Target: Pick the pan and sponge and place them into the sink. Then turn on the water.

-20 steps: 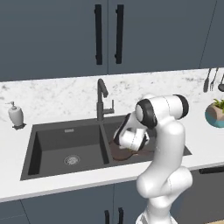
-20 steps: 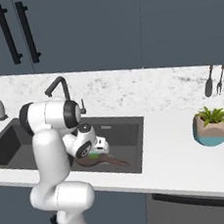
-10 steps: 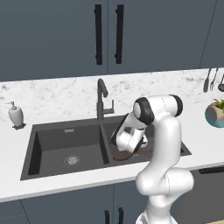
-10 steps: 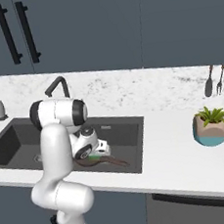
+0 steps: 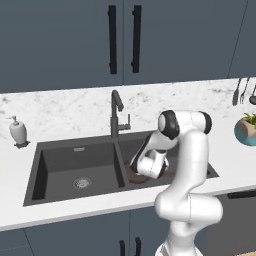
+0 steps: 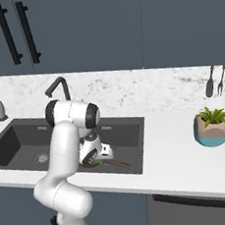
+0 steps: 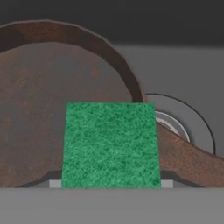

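Down in the right basin of the sink (image 5: 75, 155), the claw (image 7: 111, 183) pinches the sponge (image 7: 109, 144) between its fingers, green face toward the hand camera. Directly behind the sponge lies the pan (image 7: 39, 109), reddish-brown, beside the round drain (image 7: 183, 120) on the basin floor.

Plain white counter (image 5: 60, 112): dark grey double-basin sink (image 5: 75, 167) set in; white soap dispenser (image 5: 18, 132) at left; potted green plant (image 6: 212, 127) at right.
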Robot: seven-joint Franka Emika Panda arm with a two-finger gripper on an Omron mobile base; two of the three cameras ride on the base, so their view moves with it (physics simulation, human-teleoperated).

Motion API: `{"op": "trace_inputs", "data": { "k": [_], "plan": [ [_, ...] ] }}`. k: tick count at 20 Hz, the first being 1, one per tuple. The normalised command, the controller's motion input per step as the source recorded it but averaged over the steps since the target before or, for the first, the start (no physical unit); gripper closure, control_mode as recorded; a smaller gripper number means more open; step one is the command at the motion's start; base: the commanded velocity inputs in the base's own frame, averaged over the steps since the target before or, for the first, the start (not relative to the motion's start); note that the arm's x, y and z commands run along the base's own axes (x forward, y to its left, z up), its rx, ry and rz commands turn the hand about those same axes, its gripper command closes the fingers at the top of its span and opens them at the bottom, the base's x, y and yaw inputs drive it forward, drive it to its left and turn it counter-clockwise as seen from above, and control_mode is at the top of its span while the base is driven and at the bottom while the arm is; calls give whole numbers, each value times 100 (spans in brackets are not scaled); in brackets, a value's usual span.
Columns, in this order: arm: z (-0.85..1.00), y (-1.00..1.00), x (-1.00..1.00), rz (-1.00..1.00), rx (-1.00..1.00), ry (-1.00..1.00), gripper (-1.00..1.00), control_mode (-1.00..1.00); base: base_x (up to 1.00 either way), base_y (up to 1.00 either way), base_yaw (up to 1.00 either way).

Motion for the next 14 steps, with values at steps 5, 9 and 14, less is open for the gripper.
{"op": "trace_inputs", "data": {
  "k": [5, 9, 14],
  "plan": [
    [-7, 0, 30, 0, 0, 0, -100, -100, 0, 0, 0],
    [0, 4, 19, 0, 0, 0, -100, -100, 0, 0, 0],
    [4, 0, 6, 0, 0, 0, -100, -100, 0, 0, 0]
  ]
}}
